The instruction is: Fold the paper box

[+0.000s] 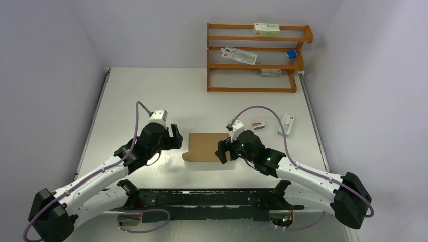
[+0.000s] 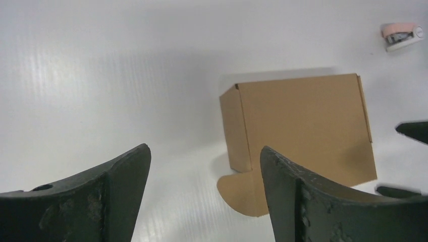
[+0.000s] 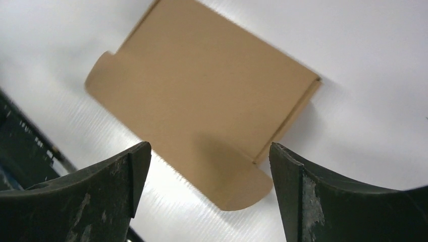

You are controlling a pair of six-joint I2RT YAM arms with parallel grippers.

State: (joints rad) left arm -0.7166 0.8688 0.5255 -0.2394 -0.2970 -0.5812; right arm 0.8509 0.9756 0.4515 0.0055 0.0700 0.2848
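Table (image 1: 151,96), box (image 1: 204,146) btwn L hand (image 1: 177,137), R hand (image 1: 222,150)

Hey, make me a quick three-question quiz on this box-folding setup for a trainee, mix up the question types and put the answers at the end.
1. True or false: the left gripper and the right gripper are both open.
2. In the top view, which gripper overlaps the paper box? A left, B right, C neither.
3. What stands at the far edge of the table?
Key: 1 true; 2 B; 3 the wooden shelf.
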